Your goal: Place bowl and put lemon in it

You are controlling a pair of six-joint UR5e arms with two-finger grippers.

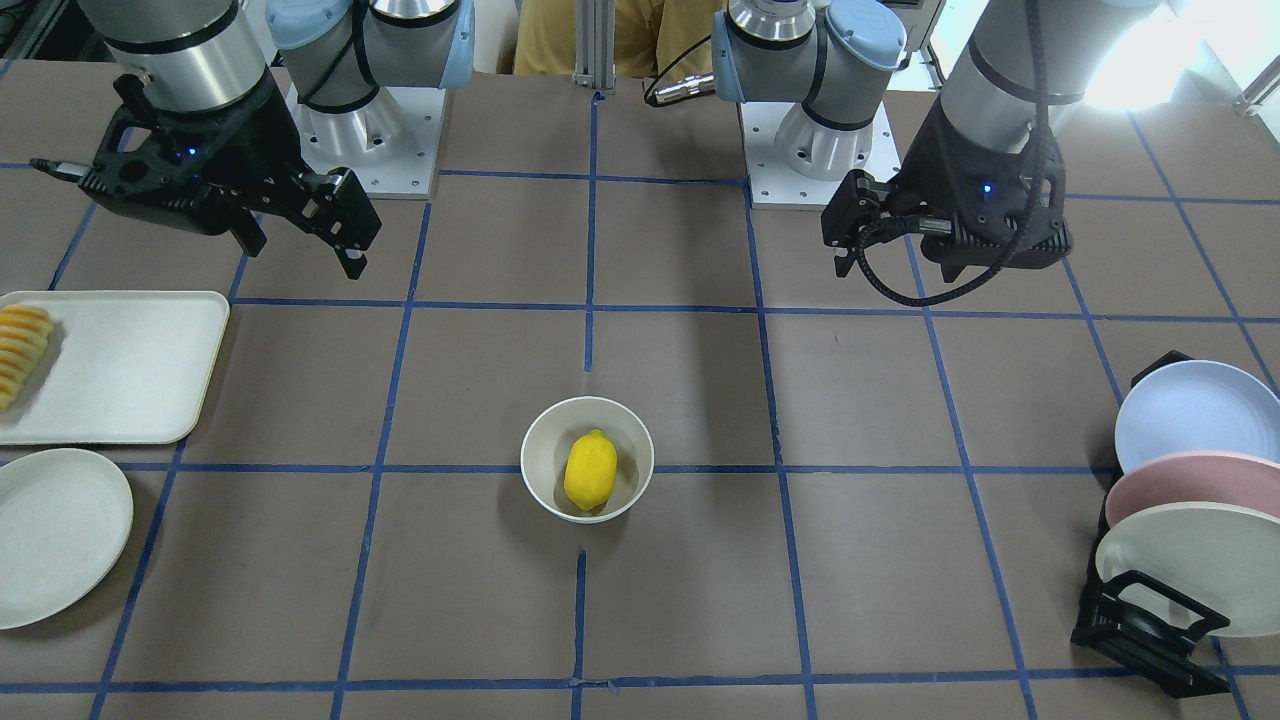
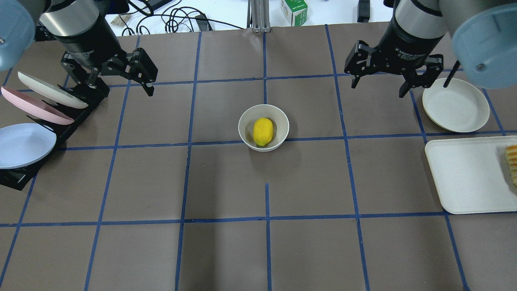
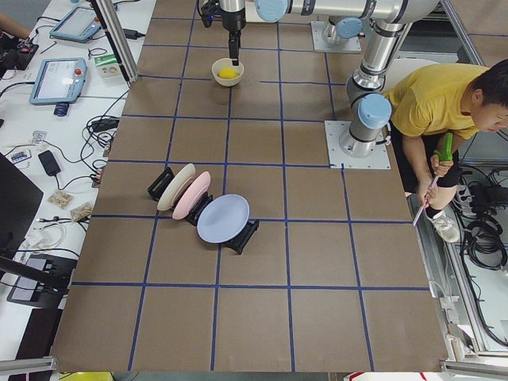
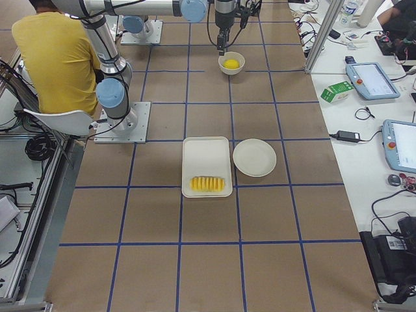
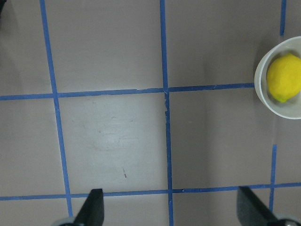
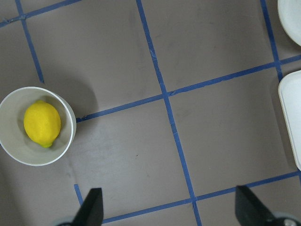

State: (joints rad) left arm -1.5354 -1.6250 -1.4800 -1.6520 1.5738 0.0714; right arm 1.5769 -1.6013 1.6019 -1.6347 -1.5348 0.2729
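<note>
the bowl [image 1: 541, 452] is seen upright in the middle of the table, on a crossing of blue tape lines, and the lemon [image 1: 590, 471] lies wholly inside it, resting on the glossy floor with nothing touching it from above. the placing is judged done, so the step in hand is taken to be a clean retreat. it is best done by keeping both arms high and drawn back toward the robot's side, with no sweep across the bowl's rim. care is owed to the plate rack [image 2: 83, 106] just beside the left arm and the flat plate [image 2: 454, 106] close under the right one.

farther back, the left gripper [image 2: 121, 87] is held above the table with its jaws spread wide – nothing is carried and nothing is touched. the right gripper [image 2: 379, 89] is likewise spread wide and empty, well apart from the bowl.
</note>
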